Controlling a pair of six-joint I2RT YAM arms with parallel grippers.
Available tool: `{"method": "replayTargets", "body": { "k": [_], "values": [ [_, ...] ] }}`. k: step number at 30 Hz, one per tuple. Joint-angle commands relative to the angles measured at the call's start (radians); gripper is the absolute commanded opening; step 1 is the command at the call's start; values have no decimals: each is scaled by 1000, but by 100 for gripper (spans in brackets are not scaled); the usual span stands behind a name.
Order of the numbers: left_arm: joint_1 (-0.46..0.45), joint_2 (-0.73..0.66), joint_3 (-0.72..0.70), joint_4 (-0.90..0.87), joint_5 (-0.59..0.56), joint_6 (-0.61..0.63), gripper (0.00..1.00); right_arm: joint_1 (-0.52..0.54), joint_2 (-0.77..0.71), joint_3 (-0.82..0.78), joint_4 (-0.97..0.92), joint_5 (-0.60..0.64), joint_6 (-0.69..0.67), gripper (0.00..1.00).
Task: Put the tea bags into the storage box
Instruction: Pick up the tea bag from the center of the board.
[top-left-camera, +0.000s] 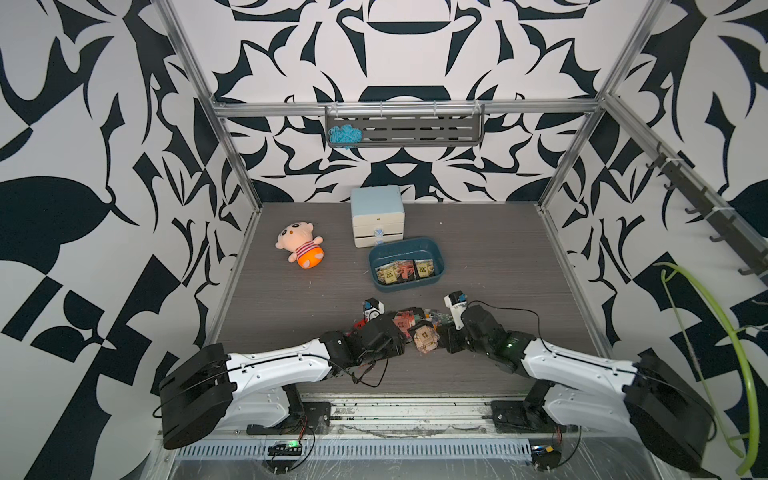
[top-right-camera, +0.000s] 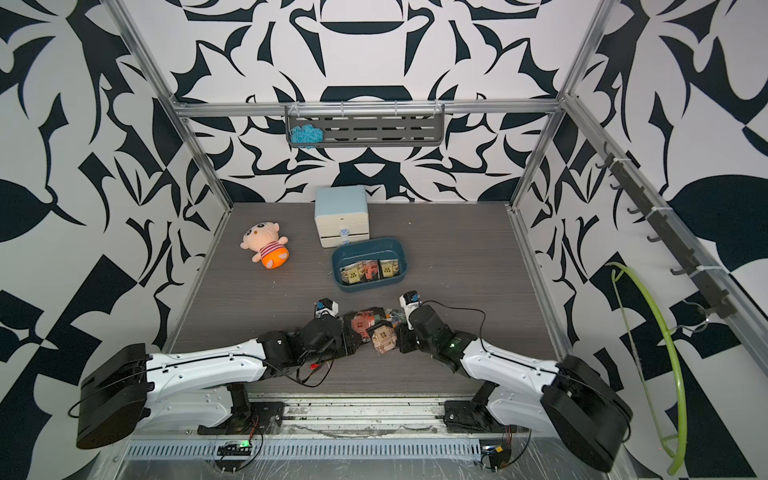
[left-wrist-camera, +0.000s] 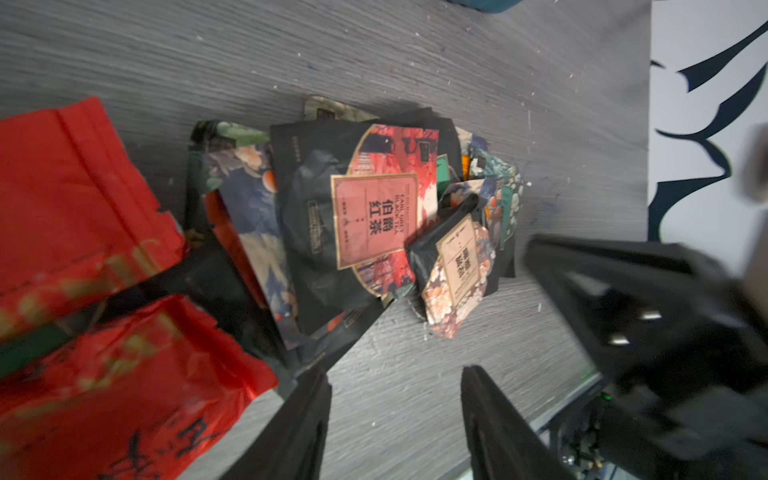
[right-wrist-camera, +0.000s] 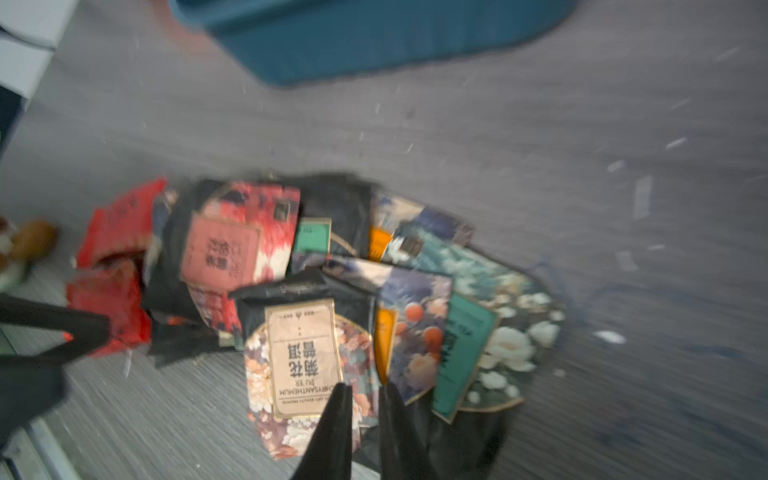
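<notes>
storage box (right-wrist-camera: 374, 37) cut off, tea bags (right-wrist-camera: 415, 332) blurred

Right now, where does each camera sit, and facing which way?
Top views: high over the near edge, looking down at the grey wood-grain table; left arm and right arm show.
Left wrist: low, facing the heap of patterned foil tea bags; open left claw shows.
Right wrist: low, facing the heap; right claw hovers by a beige-labelled floral sachet.
Shared: both wrist views show that sachet; top views and right wrist, the teal plastic box.
</notes>
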Motion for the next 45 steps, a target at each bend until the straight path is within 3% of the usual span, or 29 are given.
{"method": "replayTargets", "body": {
  "k": [1,3,15,25,28,39,45],
  "values": [
    [-9,18,-14,82,2,-29,53,17,75,69,31,-58,-27,11],
    [-12,39,-17,119,6,-34,52,18,106,79,30,-55,-25,7],
    [-23,256,78,166,32,-8,44,19,61,51,15,37,-23,7],
    [-27,304,88,184,25,-17,42,19,113,75,-6,46,-22,6],
    [-28,319,88,185,11,-24,36,24,139,93,-22,44,-21,6],
    [-31,354,102,236,25,-39,35,40,152,105,-42,62,-25,5],
    [-40,380,128,252,39,-33,26,45,148,104,-42,65,-24,5]
  ]
}}
